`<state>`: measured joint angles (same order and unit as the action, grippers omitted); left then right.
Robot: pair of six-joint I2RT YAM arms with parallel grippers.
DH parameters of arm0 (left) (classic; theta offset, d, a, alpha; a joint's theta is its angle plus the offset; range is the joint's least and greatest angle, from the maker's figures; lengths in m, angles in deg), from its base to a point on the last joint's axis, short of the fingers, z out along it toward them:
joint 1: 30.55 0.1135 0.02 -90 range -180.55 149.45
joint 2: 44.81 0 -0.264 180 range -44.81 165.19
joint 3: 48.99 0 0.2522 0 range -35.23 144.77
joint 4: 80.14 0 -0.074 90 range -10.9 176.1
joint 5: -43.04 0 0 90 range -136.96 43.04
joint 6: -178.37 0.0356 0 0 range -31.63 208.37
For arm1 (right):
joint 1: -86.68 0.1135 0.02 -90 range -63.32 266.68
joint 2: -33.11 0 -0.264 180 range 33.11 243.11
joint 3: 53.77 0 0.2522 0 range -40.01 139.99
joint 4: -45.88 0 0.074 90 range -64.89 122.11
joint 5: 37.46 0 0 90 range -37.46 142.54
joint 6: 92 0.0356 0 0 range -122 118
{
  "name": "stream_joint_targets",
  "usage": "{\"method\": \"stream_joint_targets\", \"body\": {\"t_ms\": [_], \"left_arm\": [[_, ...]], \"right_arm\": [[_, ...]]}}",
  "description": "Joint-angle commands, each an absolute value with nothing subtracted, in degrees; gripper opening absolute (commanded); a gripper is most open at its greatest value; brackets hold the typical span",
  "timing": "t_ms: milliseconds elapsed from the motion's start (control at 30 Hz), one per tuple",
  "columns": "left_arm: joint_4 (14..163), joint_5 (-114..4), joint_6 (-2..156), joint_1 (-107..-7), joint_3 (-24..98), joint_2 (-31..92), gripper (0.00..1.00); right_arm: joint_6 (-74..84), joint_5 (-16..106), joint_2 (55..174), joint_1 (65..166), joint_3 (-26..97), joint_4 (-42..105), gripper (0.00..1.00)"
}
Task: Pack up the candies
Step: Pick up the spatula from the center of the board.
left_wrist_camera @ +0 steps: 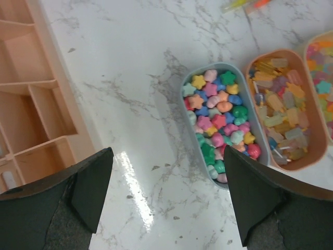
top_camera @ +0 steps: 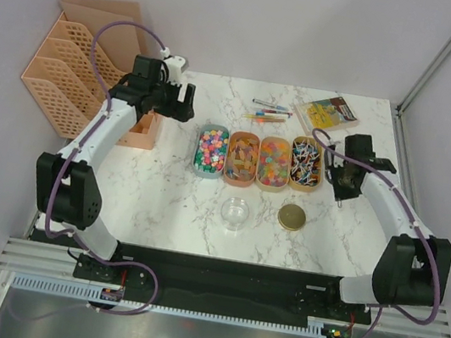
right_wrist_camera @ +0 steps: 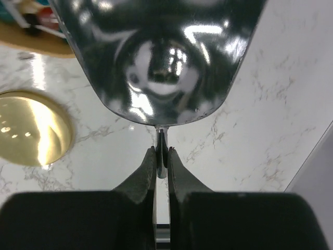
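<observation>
The candies fill four oval trays in a row: star-shaped sweets in a blue tray (top_camera: 211, 151), yellowish wrapped ones (top_camera: 242, 158), gummy-coloured ones (top_camera: 274, 163) and lollipops (top_camera: 305, 163). In the left wrist view the star candies (left_wrist_camera: 221, 120) lie just ahead of my right finger. My left gripper (top_camera: 186, 103) (left_wrist_camera: 166, 174) is open and empty, over bare marble left of the blue tray. My right gripper (top_camera: 343, 188) (right_wrist_camera: 162, 156) is shut on the thin handle of a shiny metal scoop (right_wrist_camera: 161, 57), right of the lollipop tray.
A clear round jar (top_camera: 234, 213) and a flat gold lid (top_camera: 292, 217) (right_wrist_camera: 28, 127) lie in front of the trays. Pens (top_camera: 269, 107) and a yellow booklet (top_camera: 327, 113) lie behind them. A peach file organizer (top_camera: 60, 74) (left_wrist_camera: 31, 104) stands at the left.
</observation>
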<state>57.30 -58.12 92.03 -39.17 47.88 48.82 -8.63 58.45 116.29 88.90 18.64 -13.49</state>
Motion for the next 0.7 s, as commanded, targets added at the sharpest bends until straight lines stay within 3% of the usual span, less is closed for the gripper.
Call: {"method": "stream_joint_targets", "body": {"t_ms": [0, 300, 667], "left_arm": [[55.26, -69.44, 92.85, -41.97, 50.98, 44.93, 0.93], [42.94, -94.75, 85.31, -49.70, 66.01, 53.80, 0.81], [43.03, -93.36, 85.74, -57.80, 70.49, 60.75, 0.75]], "right_arm": [[-23.15, 53.96, 112.92, 93.35, 23.18, -17.53, 0.00], [-37.06, 50.95, 110.63, 101.79, 32.93, -19.21, 0.00], [-41.46, 53.85, 113.18, 112.51, 39.53, -20.36, 0.00]]}}
